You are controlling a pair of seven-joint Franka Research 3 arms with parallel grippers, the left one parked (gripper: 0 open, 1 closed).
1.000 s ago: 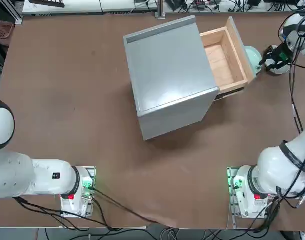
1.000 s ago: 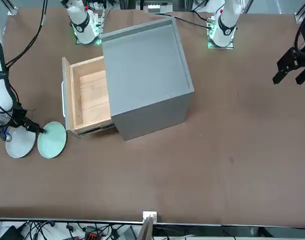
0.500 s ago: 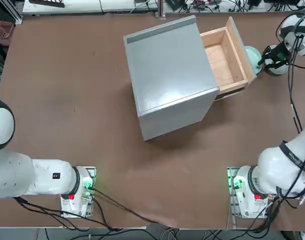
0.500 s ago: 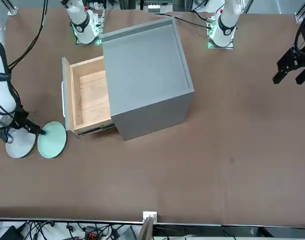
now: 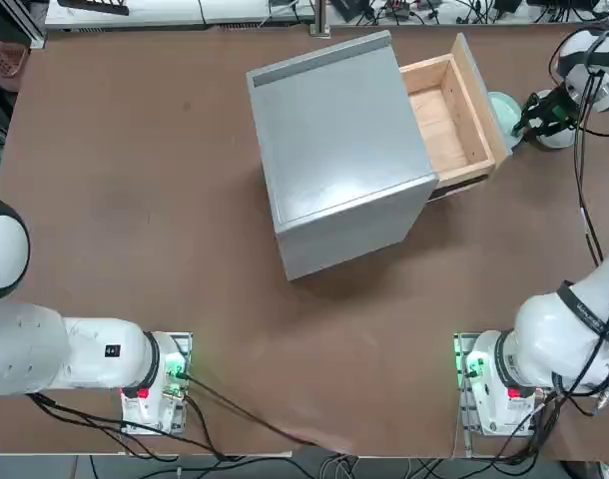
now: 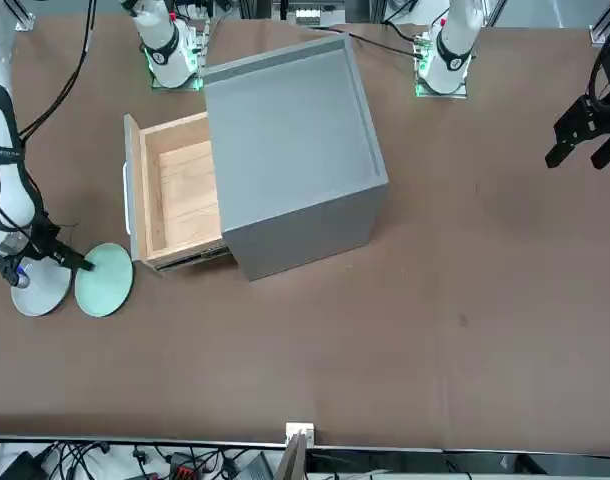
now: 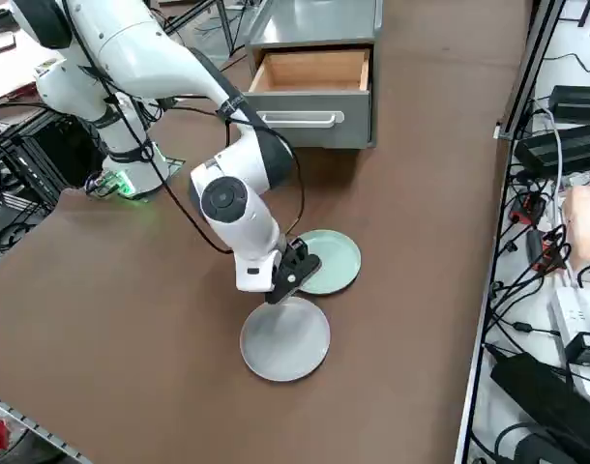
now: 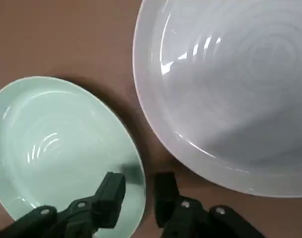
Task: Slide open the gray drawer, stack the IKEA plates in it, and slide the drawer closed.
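Note:
The gray drawer (image 5: 334,150) stands at the table's middle with its light wood tray (image 5: 446,118) pulled out and nothing in it. Beside the tray's front lie the two IKEA plates flat on the table: the mint green one (image 8: 57,144) (image 5: 504,105) and, next to it, the gray-white one (image 8: 230,89) (image 7: 285,338). My right gripper (image 8: 140,191) (image 7: 300,271) is low over the narrow gap between them. It straddles the green plate's rim, one finger over the plate's inside, the other outside. The fingers stand slightly apart, open.
The tray's metal handle (image 7: 300,120) faces the plates, close to the green one. Cables and boxes (image 7: 566,116) run along the table's edge past the plates. The right arm's base (image 5: 499,379) stands at the near edge.
My right gripper has shifted a little toward the green plate's rim, and its fingers have narrowed around it. Plates and drawer have not moved.

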